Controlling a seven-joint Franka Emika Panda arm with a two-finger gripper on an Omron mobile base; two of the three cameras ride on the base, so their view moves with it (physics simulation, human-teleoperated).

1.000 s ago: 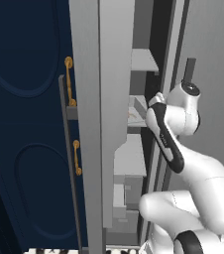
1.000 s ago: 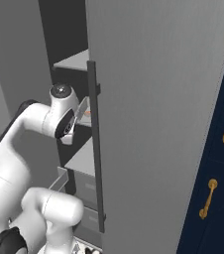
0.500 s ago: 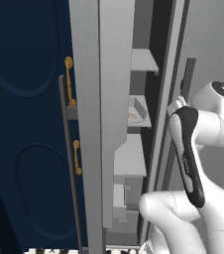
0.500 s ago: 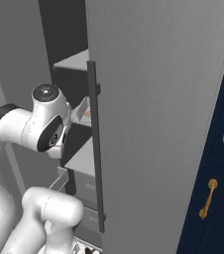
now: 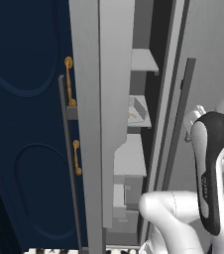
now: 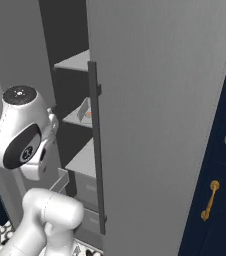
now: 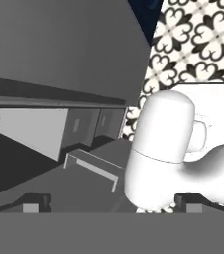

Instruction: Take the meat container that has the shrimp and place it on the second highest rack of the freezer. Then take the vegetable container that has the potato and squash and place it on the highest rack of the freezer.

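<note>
The freezer (image 5: pixel 115 99) stands open with its door (image 6: pixel 155 125) swung out. A shallow grey meat container (image 5: pixel 138 110) sits on the shelf just below the topmost shelf (image 5: pixel 143 61) I can see, with the small orange shrimp (image 5: pixel 130 115) inside it. That container (image 6: pixel 84 113) also shows past the door edge in the right base view. My gripper (image 7: pixel 113 202) is open and holds nothing; it is out of the freezer and looks down at the lower drawers and the floor. The vegetable container with the potato and squash is out of view.
A long dark bar handle (image 6: pixel 97 150) runs down the freezer door. Navy cabinets with gold handles (image 5: pixel 70 82) flank the freezer on the left, and more (image 6: pixel 212 200) on the right. A third shelf (image 5: pixel 130 158) and grey drawers (image 5: pixel 126 191) lie below. Patterned tile floor (image 7: pixel 198 34).
My arm has drawn back out of the freezer, away from the shelf. The meat container stays on its shelf. The gripper stays open.
</note>
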